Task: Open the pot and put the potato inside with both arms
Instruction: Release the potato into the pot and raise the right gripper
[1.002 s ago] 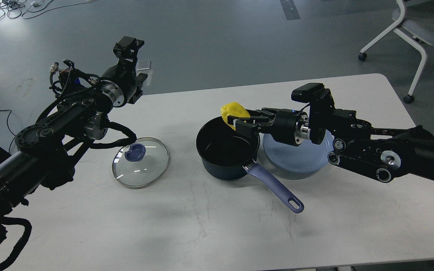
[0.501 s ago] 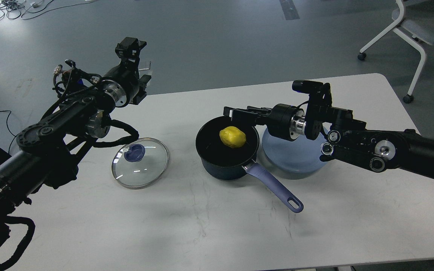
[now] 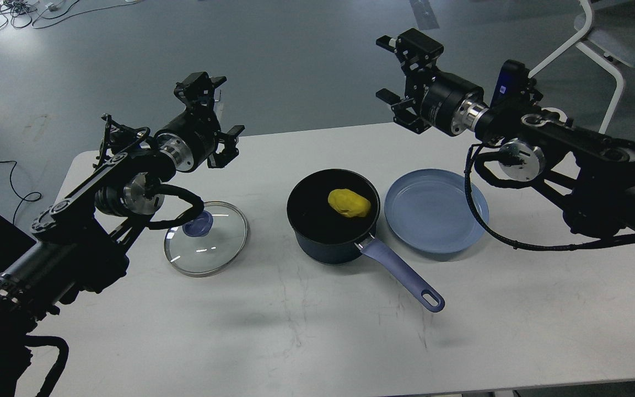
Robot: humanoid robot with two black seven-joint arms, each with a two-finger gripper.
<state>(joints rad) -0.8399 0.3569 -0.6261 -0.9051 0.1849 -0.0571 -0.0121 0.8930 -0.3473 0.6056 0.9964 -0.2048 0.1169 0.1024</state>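
Both end effectors (left, right) open, empty, raised well apart from potato inside pot.

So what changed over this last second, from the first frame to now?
The right gripper let go of the potato, which now lies inside the pot. The right arm then pulled up and back, off the plate, with its jaws open and empty. The left gripper shifted slightly right and is also open. The pot, the plate and the glass lid on the table stayed put.
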